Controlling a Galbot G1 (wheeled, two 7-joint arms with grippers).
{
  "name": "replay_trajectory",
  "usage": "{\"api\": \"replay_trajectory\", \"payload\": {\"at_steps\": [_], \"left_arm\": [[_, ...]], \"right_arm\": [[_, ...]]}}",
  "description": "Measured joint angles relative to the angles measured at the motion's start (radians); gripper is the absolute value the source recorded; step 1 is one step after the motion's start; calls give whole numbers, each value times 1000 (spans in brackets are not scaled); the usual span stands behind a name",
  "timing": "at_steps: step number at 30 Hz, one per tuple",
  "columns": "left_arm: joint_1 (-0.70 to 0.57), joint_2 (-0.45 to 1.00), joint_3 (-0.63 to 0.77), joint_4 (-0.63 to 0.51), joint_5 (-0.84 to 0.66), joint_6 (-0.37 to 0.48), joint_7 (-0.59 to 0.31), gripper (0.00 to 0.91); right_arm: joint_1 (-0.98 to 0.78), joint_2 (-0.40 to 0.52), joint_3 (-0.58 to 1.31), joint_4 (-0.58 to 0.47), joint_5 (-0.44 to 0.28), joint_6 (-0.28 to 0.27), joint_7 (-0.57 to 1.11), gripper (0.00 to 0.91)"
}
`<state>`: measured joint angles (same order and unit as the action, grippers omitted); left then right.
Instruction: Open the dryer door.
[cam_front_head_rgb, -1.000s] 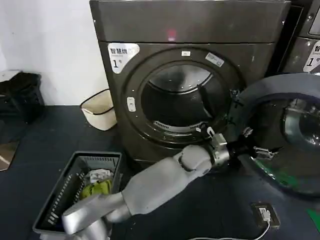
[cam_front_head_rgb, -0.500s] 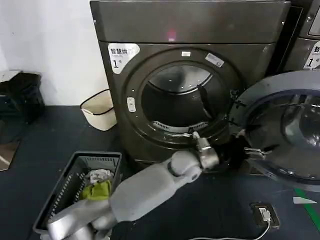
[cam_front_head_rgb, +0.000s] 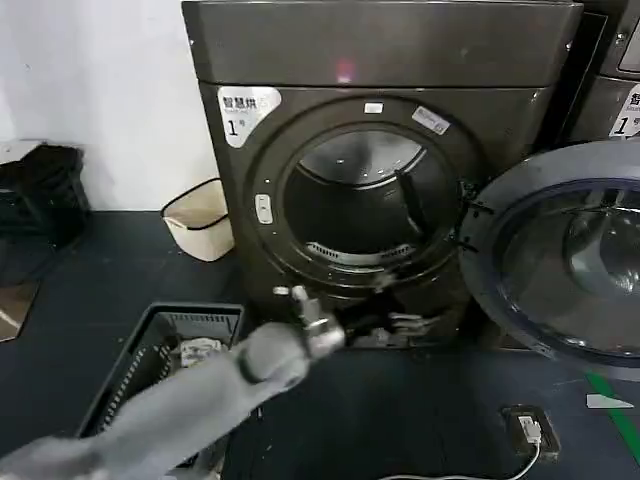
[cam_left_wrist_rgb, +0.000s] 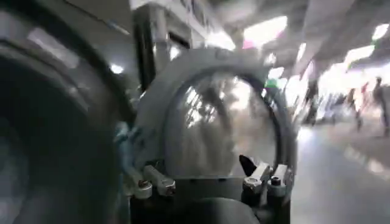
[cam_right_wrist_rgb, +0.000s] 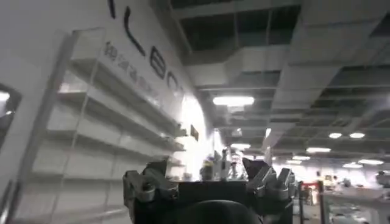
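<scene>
Since the dryer door (cam_front_head_rgb: 565, 250) already hangs wide open at three o'clock of the drum, the left gripper (cam_front_head_rgb: 395, 325), jaws apart and empty, should retreat low, clear of it.

The dryer door (cam_front_head_rgb: 565, 250) stands swung wide open to the right. Grey inner face showing, glass centre toward us.
</scene>
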<state>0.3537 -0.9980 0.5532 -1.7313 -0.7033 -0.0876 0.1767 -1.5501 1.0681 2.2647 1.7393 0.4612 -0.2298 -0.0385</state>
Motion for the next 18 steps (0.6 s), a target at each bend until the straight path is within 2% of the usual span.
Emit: {"api": "replay_trajectory", "payload": {"at_steps": [11,18], "left_arm": [[198,334,-145,-133,27,17,3,907],[313,532,-274,-146,45,42,1,907]], "right_arm": [[26,-30,7,6,-10,12,-5,907],[49,-55,30,9,-22,14,0,907]]}}
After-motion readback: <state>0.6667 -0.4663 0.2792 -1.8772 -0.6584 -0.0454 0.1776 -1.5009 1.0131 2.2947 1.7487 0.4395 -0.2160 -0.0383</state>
